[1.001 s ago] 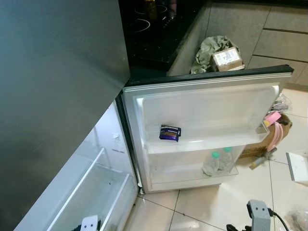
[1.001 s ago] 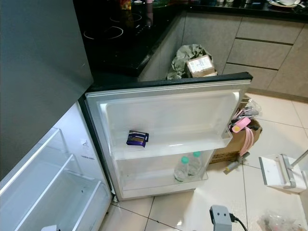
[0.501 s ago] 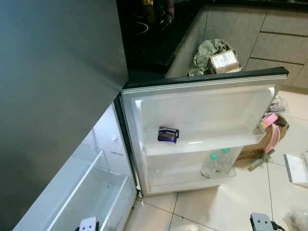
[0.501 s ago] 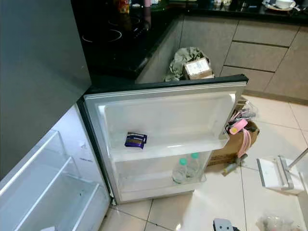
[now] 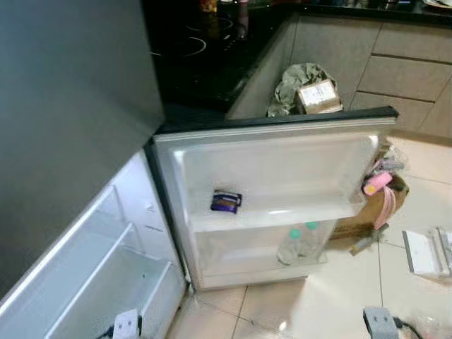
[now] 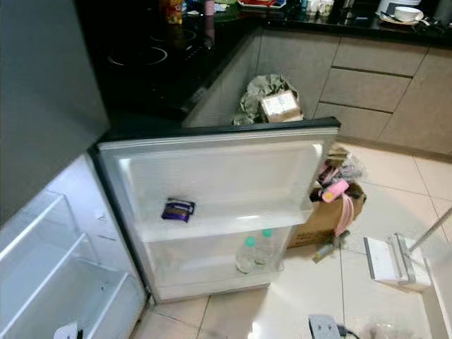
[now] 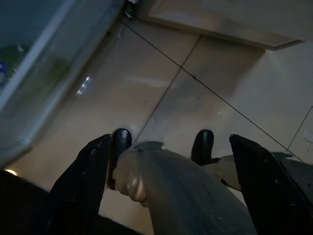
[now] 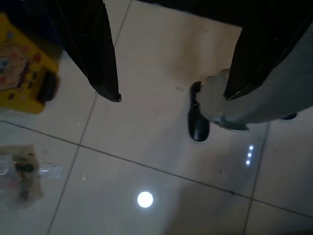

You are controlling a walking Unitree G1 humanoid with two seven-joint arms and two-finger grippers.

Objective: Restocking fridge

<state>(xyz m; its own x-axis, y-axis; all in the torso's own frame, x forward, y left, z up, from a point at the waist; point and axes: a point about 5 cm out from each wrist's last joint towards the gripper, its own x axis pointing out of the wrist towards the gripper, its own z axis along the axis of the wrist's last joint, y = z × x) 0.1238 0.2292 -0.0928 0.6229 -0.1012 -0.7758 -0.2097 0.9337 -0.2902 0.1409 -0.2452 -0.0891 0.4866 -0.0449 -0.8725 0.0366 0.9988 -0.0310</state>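
Since the earlier frames the whole view has slid left and down: camera motion, nothing in the scene displaced. Fridge door (image 5: pixel 272 176) stands open ahead; purple packet (image 5: pixel 226 201) on its upper shelf, two bottles (image 5: pixel 296 244) in the lower bin. Both arms hang low over the floor tiles. Left claw (image 7: pixel 171 161) wide, empty; right claw (image 8: pixel 171 73) wide, empty. Door shelves lie forward and above both claws, roughly midway between them. Neither claw holds stock.
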